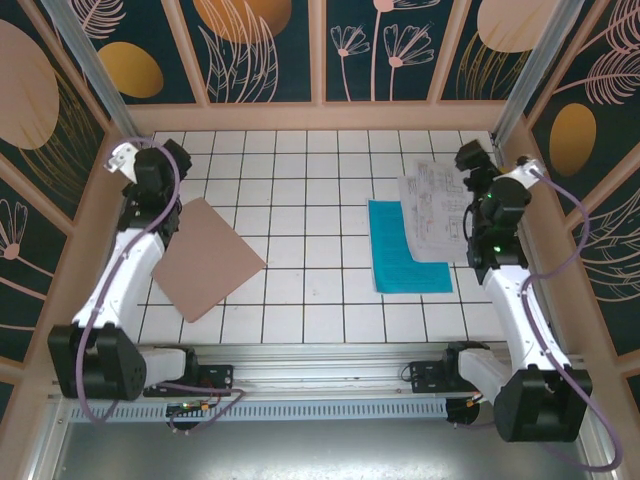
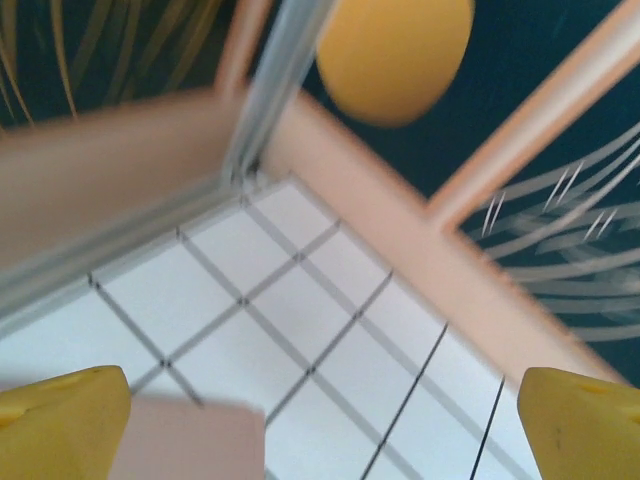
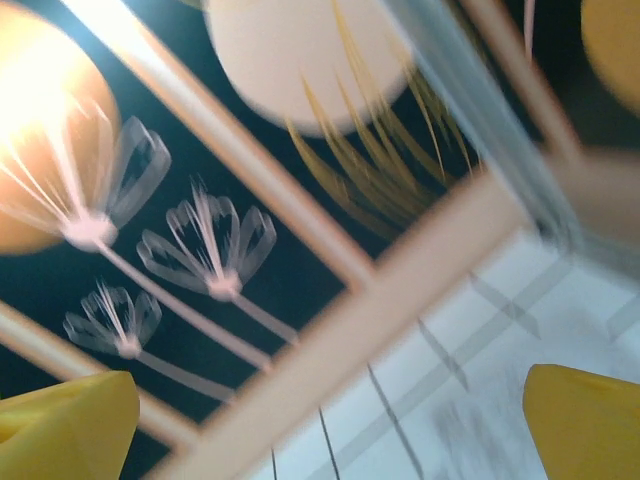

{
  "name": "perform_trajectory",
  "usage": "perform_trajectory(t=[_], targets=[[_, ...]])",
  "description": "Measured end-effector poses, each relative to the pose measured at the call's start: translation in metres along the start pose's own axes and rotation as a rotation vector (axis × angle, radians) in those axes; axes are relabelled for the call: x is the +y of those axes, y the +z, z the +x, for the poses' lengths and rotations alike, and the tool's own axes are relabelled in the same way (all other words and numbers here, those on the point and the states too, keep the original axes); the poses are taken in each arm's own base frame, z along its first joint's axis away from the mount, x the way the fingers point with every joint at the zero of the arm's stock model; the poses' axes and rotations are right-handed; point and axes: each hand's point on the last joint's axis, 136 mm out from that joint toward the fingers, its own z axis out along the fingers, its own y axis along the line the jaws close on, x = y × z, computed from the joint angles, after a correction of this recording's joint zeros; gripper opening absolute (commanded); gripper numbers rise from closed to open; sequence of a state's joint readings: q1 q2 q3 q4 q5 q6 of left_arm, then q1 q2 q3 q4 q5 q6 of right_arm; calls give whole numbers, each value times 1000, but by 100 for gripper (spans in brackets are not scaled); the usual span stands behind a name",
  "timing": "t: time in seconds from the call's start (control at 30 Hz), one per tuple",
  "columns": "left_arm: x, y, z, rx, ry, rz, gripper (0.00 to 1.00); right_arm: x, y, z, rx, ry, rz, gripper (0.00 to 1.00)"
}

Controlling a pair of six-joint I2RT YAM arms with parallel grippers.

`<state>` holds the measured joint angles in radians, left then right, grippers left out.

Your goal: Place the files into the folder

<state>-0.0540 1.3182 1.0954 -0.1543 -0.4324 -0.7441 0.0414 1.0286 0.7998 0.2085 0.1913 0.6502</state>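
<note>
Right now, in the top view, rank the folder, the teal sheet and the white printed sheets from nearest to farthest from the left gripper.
From the left gripper:
1. Folder, just beside it, on the left.
2. Teal sheet, right of centre.
3. White printed sheets, farther right, overlapping the teal sheet.

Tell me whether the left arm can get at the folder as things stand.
Probably yes. The folder lies flat and closed just beside the left end effector, whose jaws stand wide open. The folder's corner shows close under it in the left wrist view, and nothing lies on the folder or between them.
</note>
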Motion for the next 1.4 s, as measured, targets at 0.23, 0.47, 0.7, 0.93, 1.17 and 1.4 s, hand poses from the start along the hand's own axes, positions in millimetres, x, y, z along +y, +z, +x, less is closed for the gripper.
perform_trajectory(t=[0.23, 0.47, 0.7, 0.93, 1.17, 1.4], targets=[[63, 38, 139, 497, 133, -248, 85, 13, -7, 143, 528, -49, 63, 78], [90, 47, 205, 743, 151, -297, 66, 56, -42, 201, 744, -117, -43, 75], [96, 56, 242, 853, 178, -271, 54, 60, -46, 216, 804, -124, -59, 75], [72, 56, 254, 845, 225, -171, 46, 60, -48, 219, 822, -114, -62, 75], [24, 41, 289, 871, 280, -4, 44, 53, -47, 226, 841, -105, -35, 75], [-25, 21, 325, 925, 333, 144, 46, 37, -48, 233, 869, -79, 4, 75]])
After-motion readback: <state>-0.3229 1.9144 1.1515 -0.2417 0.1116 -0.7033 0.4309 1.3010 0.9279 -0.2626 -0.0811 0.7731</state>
